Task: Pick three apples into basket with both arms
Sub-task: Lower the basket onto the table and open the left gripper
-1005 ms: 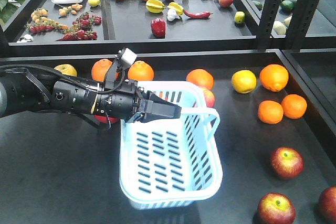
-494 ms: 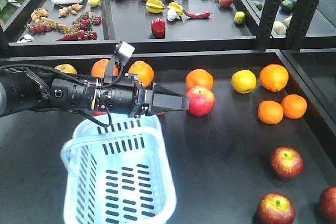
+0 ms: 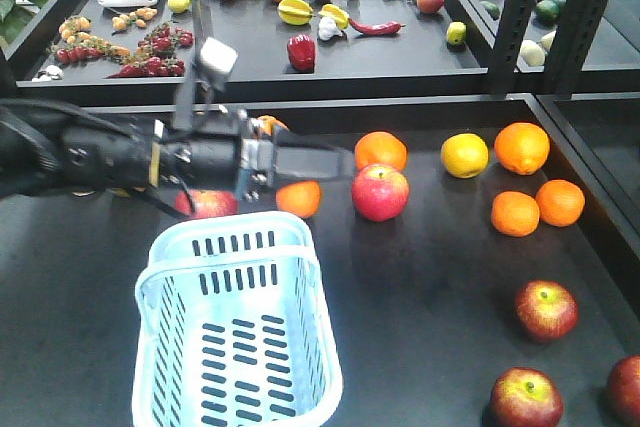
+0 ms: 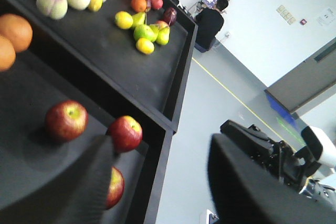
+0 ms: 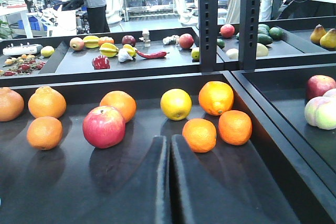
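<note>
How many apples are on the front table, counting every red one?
5. Three dark apples cluster at the picture's lower right; a brighter apple sits mid-table; another apple peeks from under the left arm, behind the basket. The arm may hide more.

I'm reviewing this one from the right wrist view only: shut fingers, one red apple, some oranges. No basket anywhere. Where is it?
Observer: The basket stands empty on the near side of the table, left of the red apple.
Operator: And the left side?
Observer: The left gripper points across the table toward that apple, jaws apart, nothing between them.
Operator: Any darker apples?
Observer: Three dark apples lie at the table's near right end, no gripper on them.
</note>
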### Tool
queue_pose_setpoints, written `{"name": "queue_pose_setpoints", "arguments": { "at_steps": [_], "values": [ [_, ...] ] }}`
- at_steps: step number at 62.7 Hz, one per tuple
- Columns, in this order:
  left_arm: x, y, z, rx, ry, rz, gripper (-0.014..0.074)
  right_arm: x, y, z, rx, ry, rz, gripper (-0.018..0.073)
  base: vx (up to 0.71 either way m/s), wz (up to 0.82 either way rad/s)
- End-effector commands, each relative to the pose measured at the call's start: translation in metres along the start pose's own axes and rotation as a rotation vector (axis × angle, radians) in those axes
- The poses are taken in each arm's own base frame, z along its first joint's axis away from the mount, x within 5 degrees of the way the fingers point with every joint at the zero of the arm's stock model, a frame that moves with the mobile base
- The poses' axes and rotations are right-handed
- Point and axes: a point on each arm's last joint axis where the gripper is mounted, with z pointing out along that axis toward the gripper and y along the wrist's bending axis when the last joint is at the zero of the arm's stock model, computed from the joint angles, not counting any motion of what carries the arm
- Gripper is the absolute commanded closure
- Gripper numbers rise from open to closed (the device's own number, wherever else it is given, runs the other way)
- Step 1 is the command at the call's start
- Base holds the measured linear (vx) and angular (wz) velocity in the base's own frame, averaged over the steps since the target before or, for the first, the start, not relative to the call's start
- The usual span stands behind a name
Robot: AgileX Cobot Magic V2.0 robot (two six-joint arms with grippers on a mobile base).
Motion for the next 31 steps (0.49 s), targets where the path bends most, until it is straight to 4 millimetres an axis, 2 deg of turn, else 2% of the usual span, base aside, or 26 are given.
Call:
{"name": "queue_pose_setpoints", "arguments": {
  "at_steps": [1, 8, 15, 22, 31],
  "values": [
    [-0.03, -0.046, -0.029, 0.053, -0.115, 0.11, 0.0406, -0.002, 0.0, 0.001, 0.0, -0.059, -0.007, 0.0564, 0.0, 0.0],
    [-0.036, -0.069, -0.056, 0.001, -0.101, 0.233, 0.0601, -0.002, 0.0, 0.001, 0.0, -0.059, -0.007, 0.0564, 0.0, 0.0],
    [-0.03, -0.095, -0.08, -0.083, 0.0, 0.368, 0.0605, -0.002, 0.0, 0.001, 0.0, -0.059, -0.007, 0.0564, 0.0, 0.0],
    [-0.017, -0.12, -0.095, -0.038, 0.026, 0.356, 0.0604, -0.002, 0.0, 0.001, 0.0, -0.059, -0.007, 0.0564, 0.0, 0.0],
    [0.005, -0.129, -0.103, -0.031, 0.038, 0.338, 0.0604, -0.002, 0.0, 0.001, 0.0, -0.059, -0.007, 0.0564, 0.0, 0.0]
  ]
}}
